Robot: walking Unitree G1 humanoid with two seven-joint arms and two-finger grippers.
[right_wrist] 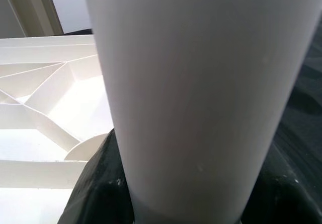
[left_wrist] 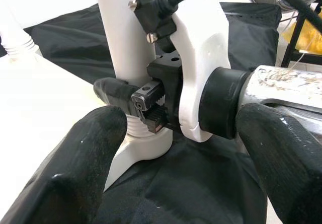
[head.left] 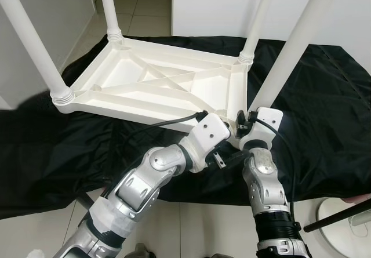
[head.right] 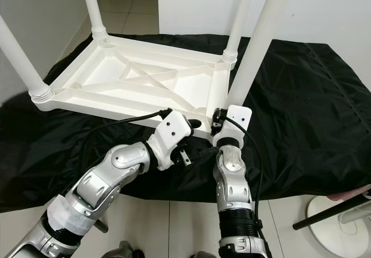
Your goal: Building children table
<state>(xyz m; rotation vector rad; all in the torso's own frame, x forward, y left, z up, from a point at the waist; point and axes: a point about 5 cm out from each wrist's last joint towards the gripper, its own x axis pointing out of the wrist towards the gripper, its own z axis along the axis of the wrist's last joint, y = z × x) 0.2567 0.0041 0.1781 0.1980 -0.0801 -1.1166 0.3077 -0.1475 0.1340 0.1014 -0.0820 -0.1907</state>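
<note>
A white plastic children's table (head.left: 151, 78) lies upside down on a black cloth (head.left: 324, 124), its legs pointing up. My right gripper (head.left: 240, 122) is shut around the base of the near right leg (head.left: 295, 43), where it meets the table corner; the right wrist view has black fingers (right_wrist: 93, 183) on both sides of that leg (right_wrist: 201, 83). My left gripper (left_wrist: 181, 148) is open, its two fingers spread wide just beside the right wrist (left_wrist: 201, 73), touching nothing.
Three other legs stand in their sockets: near left (head.left: 32, 43), far left (head.left: 109, 8), far right (head.left: 258, 20). A white round stand base (head.left: 348, 229) with a black rod (head.left: 336, 217) sits on the tiled floor at the right. White walls lie behind.
</note>
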